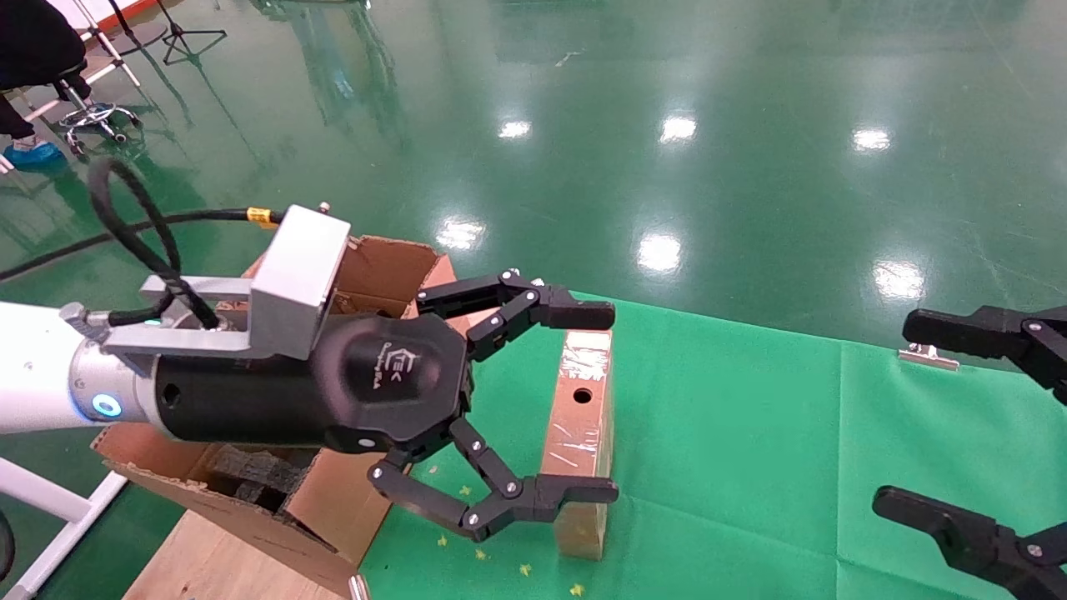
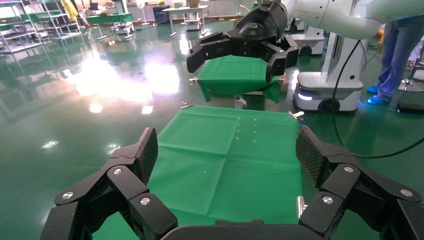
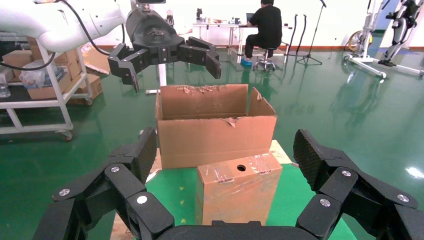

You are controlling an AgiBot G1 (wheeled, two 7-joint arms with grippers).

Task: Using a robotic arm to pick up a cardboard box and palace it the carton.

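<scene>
**A:** so the left gripper (image 1: 583,408) is hanging over the green cloth (image 1: 750,433) with its jaws spread wide and gripping nothing; the box (image 1: 581,433) is standing on edge on that cloth, right between the fingertips in the head view, though I can't tell if they're down at its level or floating above it

**B:** yeah; and the carton (image 1: 367,267) is sitting just behind the arm, flaps up, dark foam (image 1: 250,479) showing inside; the box is near it but not touching as far as I can see

**A:** the right gripper (image 1: 934,421) is idling off at the cloth's far side, also wide open and empty

**B:** how's the box going to handle, you reckon?

**A:** guessing light and fairly stiff, being slim cardboard; the shiny tape (image 1: 588,357) on top is looking slippery though, so I'd be pinching the bare broad faces, mid-length; squeezing too hard is probably denting it; and it's tall and thin, so a nudge is likely tipping it over
</scene>
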